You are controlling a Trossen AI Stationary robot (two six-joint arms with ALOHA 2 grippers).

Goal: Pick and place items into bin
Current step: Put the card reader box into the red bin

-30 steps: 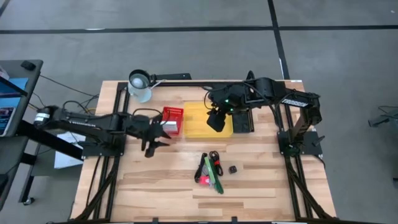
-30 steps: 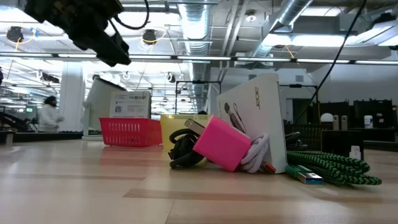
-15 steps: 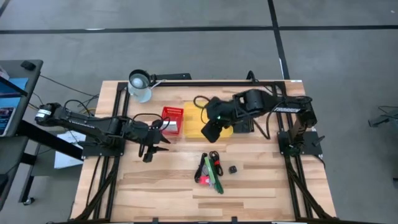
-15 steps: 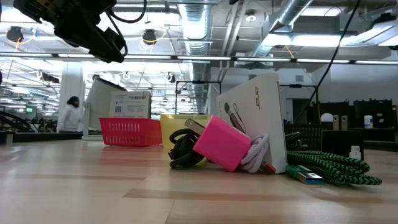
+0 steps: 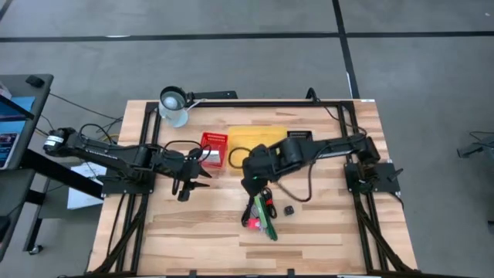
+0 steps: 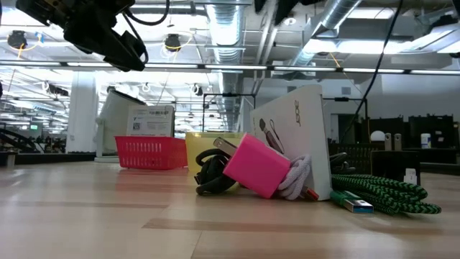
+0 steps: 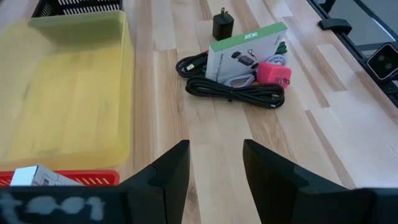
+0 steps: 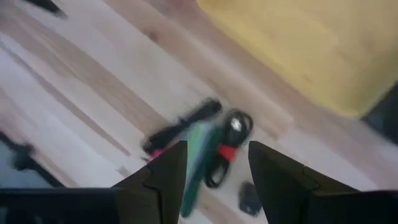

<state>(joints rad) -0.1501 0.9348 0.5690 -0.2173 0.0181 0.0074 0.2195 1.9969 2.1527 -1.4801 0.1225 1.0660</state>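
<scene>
The items lie in a pile (image 5: 261, 210) on the table's near middle. In it are a green-and-white box (image 7: 245, 53), a pink-red charger (image 7: 273, 73), black cables (image 7: 230, 90) and a green braided cable (image 6: 388, 194). A small black cube (image 5: 289, 209) sits just right of the pile. The yellow bin (image 5: 255, 145) stands behind the pile. My right gripper (image 5: 252, 179) hangs open above the pile's far end; its wrist view looks down on the box (image 8: 196, 155) and a coiled cable (image 8: 230, 137). My left gripper (image 5: 189, 181) hovers open, left of the pile, near the red basket (image 5: 214, 149).
The red basket holds a white box (image 7: 37, 177). A black tray (image 5: 301, 147) stands right of the yellow bin. A lamp (image 5: 174, 104) sits at the far left corner. Bare wood lies on the near left and the near right of the table.
My right arm has swung from above the yellow bin toward the table's near edge and left, and now reaches over the far end of the pile. My left gripper drew back slightly toward the near left and then stayed still. The items have not moved.
</scene>
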